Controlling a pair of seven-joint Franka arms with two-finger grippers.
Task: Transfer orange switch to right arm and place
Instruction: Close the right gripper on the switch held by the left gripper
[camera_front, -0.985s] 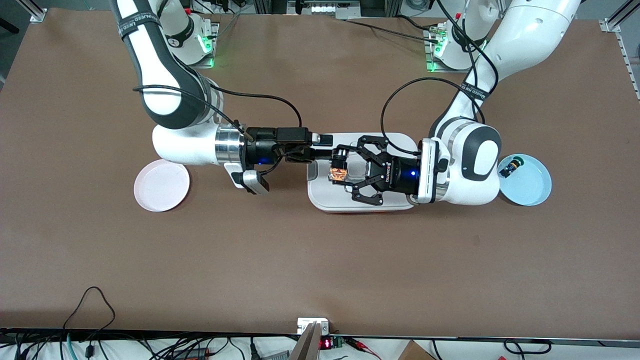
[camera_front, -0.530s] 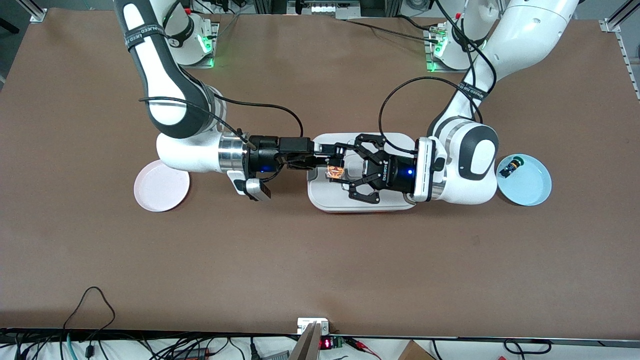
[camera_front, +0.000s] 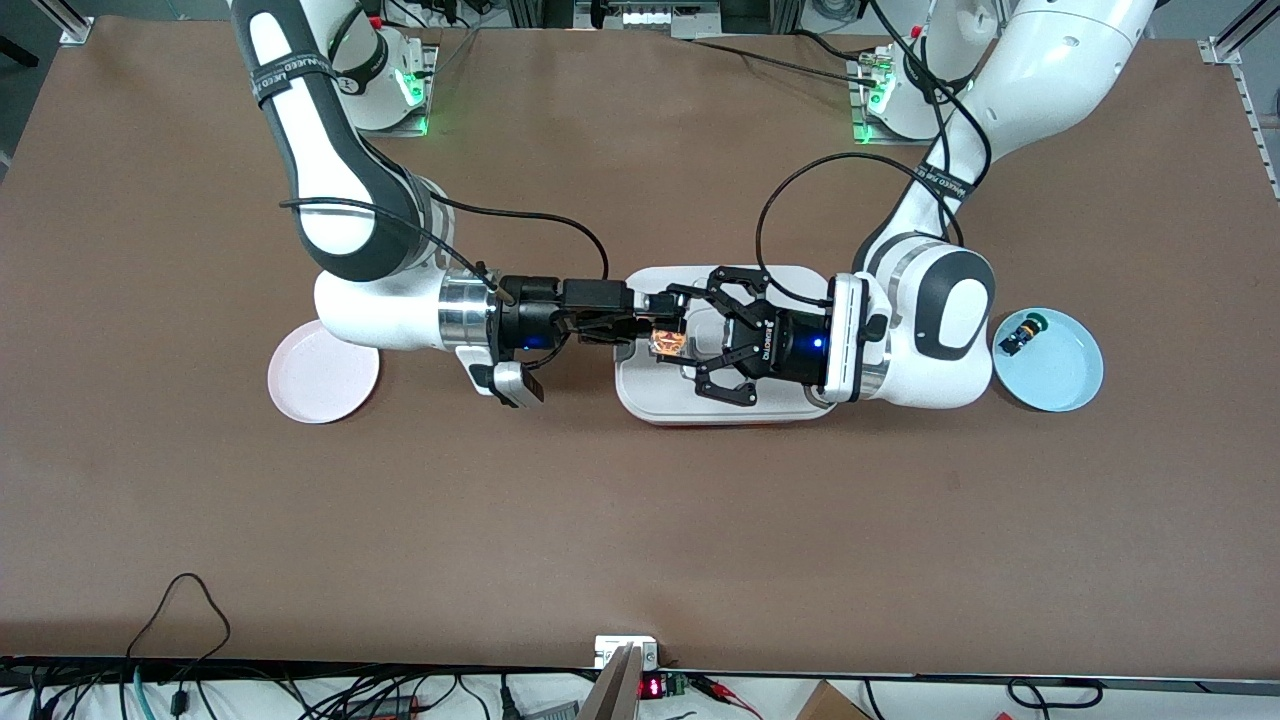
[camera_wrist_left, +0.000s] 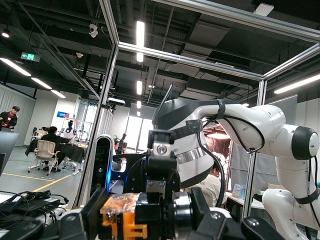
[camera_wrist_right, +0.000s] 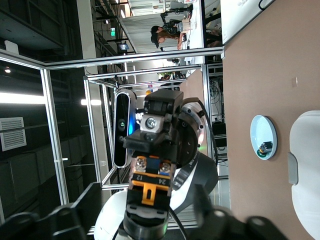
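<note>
The orange switch (camera_front: 668, 343), black cap on an orange body, is held in the air over the white tray (camera_front: 720, 405). My left gripper (camera_front: 676, 336) is shut on it; in the left wrist view its pads clamp the switch (camera_wrist_left: 125, 217) at both ends. My right gripper (camera_front: 660, 322) reaches in from the right arm's end. Its slim fingers stand on either side of the switch (camera_wrist_right: 150, 192) with gaps showing, so it is open. The right gripper's body also shows in the left wrist view (camera_wrist_left: 161, 160).
A pink plate (camera_front: 322, 372) lies toward the right arm's end. A blue plate (camera_front: 1055, 370) toward the left arm's end holds a black-and-blue switch with a green cap (camera_front: 1020, 333). The blue plate also shows in the right wrist view (camera_wrist_right: 263, 144).
My right gripper has moved in toward the left gripper, and its open fingers now straddle the switch. My left gripper has shifted slightly toward it, still holding the switch.
</note>
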